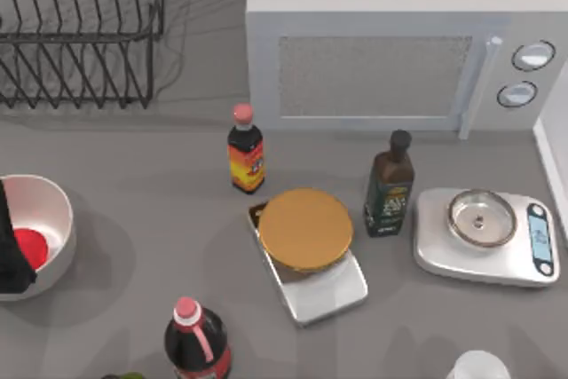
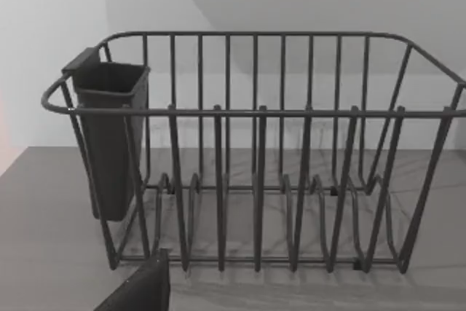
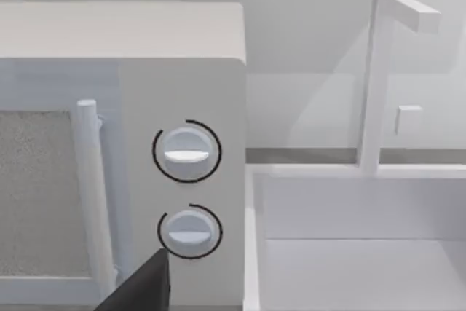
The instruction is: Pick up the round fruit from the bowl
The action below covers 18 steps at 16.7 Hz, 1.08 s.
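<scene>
The bowl [image 1: 51, 206] is wide, round and white, and stands at the table's left edge. The round fruit [image 1: 31, 246], small, smooth and bright red, lies inside it toward the left. My left gripper [image 1: 11, 250] is a black shape at the picture's left edge. It reaches over the bowl's left part, right beside the fruit, and hides part of both. A dark corner of it also appears in the left wrist view [image 2: 138, 289]. My right arm [image 1: 479, 366] is parked at the front right; a dark part of its gripper [image 3: 138, 285] faces the microwave.
A wire dish rack [image 1: 80, 33] stands at the back left and a microwave [image 1: 399, 42] at the back. Mid-table are a sauce bottle [image 1: 246, 150], a dark oil bottle [image 1: 390, 185], a scale with an orange disc [image 1: 306, 230] and a scale with a metal dish [image 1: 484, 219]. A red-capped bottle [image 1: 195, 339] stands in front.
</scene>
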Each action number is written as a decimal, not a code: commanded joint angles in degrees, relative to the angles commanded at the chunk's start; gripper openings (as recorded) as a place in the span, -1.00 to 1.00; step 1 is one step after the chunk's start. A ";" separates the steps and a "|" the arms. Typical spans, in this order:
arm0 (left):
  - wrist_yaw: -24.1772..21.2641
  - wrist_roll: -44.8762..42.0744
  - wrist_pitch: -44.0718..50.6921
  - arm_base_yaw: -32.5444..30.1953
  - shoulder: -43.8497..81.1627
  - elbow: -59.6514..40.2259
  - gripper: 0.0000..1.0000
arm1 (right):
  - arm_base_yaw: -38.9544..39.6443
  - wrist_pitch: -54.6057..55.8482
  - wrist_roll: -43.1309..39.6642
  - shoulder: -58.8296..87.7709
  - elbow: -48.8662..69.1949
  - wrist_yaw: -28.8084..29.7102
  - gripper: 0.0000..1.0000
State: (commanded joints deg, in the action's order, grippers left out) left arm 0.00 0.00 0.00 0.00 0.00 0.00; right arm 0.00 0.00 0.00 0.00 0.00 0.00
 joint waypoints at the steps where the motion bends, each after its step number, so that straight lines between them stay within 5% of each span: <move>1: 0.00 0.00 0.04 0.00 0.04 -0.04 1.00 | 0.00 0.00 0.00 0.00 0.00 0.00 1.00; 8: 0.00 -0.17 12.86 -0.09 17.11 -14.22 1.00 | 0.00 0.00 0.00 0.00 0.00 0.00 1.00; 18: 0.00 -0.61 46.32 -0.34 72.26 -51.28 1.00 | 0.00 0.00 0.00 0.00 0.00 0.00 1.00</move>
State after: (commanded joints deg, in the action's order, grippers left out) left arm 0.00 -0.61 46.32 -0.34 72.26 -51.28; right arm 0.00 0.00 0.00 0.00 0.00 0.00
